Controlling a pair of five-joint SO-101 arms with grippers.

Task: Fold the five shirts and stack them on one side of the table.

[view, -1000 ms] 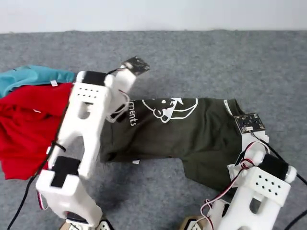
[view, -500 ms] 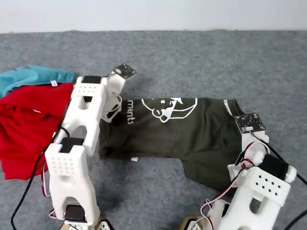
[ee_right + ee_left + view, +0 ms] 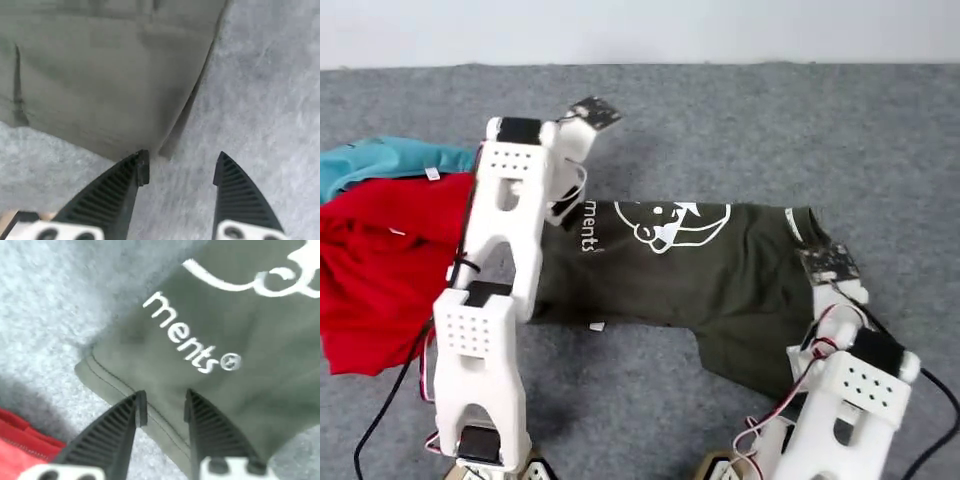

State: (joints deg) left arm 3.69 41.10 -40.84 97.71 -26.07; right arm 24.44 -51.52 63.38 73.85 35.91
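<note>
Grey carpet (image 3: 770, 130) covers the whole table, and behind it runs a white wall (image 3: 640, 30). On the middle of the carpet lies the green shirt (image 3: 720, 290), spread flat but a little crumpled, with a white print (image 3: 670, 225) on the side far from the arms. At one side of the table lies the red shirt (image 3: 370, 270) in a loose heap. It partly covers the teal shirt (image 3: 370, 160), which shows behind it near the edge.

The left arm (image 3: 505, 220) stands between the red shirt and the green shirt and stretches out over the near end of the green one. The right arm (image 3: 855, 385) is lower and is bent over the other end of the same shirt.

The left gripper (image 3: 165, 405) hangs over the hem (image 3: 115, 385) of the green shirt. Its jaws are a narrow gap apart and the cloth between them looks flat. The right gripper (image 3: 182, 165) is spread wide at the border of the green shirt, with one finger just at the cloth's edge and the other over bare carpet.
</note>
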